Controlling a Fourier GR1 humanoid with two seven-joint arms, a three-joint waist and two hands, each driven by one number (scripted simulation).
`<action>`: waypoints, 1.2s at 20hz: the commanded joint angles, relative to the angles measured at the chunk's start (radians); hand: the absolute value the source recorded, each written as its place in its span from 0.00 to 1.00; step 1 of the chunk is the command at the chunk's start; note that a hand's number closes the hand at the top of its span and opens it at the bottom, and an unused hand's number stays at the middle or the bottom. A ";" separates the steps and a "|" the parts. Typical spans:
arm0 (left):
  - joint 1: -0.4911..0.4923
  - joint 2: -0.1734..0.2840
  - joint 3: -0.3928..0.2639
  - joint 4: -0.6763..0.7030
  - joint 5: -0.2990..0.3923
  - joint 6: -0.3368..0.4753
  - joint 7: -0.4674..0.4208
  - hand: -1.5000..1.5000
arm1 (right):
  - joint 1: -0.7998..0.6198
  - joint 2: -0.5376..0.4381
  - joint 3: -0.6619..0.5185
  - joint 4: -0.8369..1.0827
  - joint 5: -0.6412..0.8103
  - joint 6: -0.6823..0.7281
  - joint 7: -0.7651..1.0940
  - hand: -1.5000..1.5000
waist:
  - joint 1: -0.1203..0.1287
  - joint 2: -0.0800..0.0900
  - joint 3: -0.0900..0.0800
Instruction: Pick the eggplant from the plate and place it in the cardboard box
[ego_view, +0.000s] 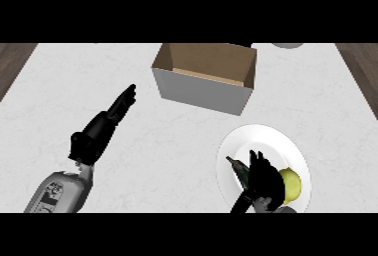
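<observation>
A white plate (251, 137) lies on the counter at the lower right. On it rest the eggplant, of which only a dark end shows at the left of my right hand (262, 182), and a yellow-green lemon at the hand's right. That hand is low over the plate and covers most of the eggplant, with fingers stretched forward. The cardboard box (207, 75) stands open-topped at the back centre, beyond the plate. My left hand (100, 130) is open at the left, fingers straight and pointing toward the box, holding nothing.
The counter's top (88, 75) is pale marble with dark wooden edges at the far left and right. A grey round object (286, 45) shows partly at the back edge, right of the box.
</observation>
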 joint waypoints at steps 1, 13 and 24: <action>0.017 -0.039 -0.015 -0.006 -0.039 0.015 -0.002 0.50 | -0.017 -0.008 -0.034 0.122 0.025 -0.014 -0.002 0.00 | 0.001 0.002 0.001; 0.070 -0.018 0.037 -0.045 -0.035 -0.055 -0.034 0.50 | 0.027 -0.016 0.002 0.063 0.086 -0.006 -0.051 1.00 | 0.000 0.001 0.001; -0.017 -0.077 -0.010 0.009 -0.050 -0.050 0.004 0.50 | -0.566 0.024 0.435 0.307 0.078 -0.287 0.006 1.00 | 0.073 0.012 0.001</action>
